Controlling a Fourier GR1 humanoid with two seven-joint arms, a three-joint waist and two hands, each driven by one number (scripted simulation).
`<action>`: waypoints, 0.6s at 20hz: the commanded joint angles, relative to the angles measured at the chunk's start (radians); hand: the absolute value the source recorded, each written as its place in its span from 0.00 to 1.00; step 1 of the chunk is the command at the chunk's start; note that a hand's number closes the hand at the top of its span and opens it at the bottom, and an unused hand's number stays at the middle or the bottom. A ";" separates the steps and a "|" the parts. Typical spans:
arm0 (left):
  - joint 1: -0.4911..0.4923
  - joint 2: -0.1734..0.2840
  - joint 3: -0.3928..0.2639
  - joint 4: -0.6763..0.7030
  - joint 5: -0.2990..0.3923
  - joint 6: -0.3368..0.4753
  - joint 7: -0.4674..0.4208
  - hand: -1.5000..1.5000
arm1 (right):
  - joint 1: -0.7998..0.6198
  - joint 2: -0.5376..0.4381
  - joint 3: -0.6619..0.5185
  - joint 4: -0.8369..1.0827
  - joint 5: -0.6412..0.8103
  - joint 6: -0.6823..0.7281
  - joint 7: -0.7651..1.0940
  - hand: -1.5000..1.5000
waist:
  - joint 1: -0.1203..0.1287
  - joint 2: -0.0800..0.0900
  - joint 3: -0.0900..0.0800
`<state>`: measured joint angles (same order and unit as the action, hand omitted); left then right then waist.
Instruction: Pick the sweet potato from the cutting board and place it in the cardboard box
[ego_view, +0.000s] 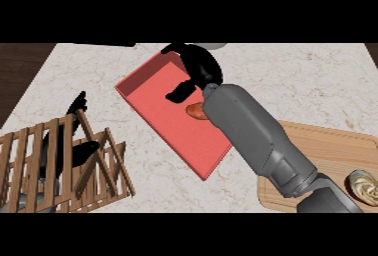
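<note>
The sweet potato (195, 111) lies inside the red box (159, 92), on its floor near the box's right long wall, partly hidden by the grey forearm that crosses over it. Only its orange left end shows. The right robot hand (193, 67) is above the box's far half, black fingers curled downward with one digit reaching toward the box floor just left of the sweet potato; it grips nothing that can be seen, and whether it touches the sweet potato cannot be told. The box is a shallow open tray, set at a slant on the pale marble tabletop (310, 85).

The board (332, 150) lies at the lower right, just beside the box's near corner, under the right forearm. A round tan item (363, 186) sits at the board's right edge, cut off by the view.

At the lower left stands a wooden crate (66, 165) of slats. The left robot hand (74, 107) shows behind it, fingers straight and pointing up, apart and holding nothing.
</note>
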<state>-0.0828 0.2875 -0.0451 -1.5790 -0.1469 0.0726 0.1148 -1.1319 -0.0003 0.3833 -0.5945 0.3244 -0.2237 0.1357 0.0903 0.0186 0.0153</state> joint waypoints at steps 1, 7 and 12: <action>-0.009 -0.045 -0.016 0.038 0.001 0.014 0.028 0.50 | -0.024 0.000 -0.051 -0.010 -0.129 -0.084 -0.038 0.00 | -0.013 0.000 -0.015; 0.010 -0.058 -0.014 0.060 -0.009 0.039 0.004 0.50 | -0.028 0.000 -0.217 -0.003 -0.274 -0.195 -0.156 0.00 | -0.039 0.001 -0.015; 0.087 -0.033 0.017 0.003 0.023 0.018 -0.024 0.50 | -0.022 -0.039 -0.365 0.015 -0.369 -0.141 -0.259 0.00 | -0.057 -0.008 -0.015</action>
<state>-0.0396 0.2922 -0.0249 -1.6007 -0.1450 0.0861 0.1041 -1.1414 -0.0148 0.1115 -0.5860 0.0242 -0.3763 -0.0742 0.0530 0.0111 0.0173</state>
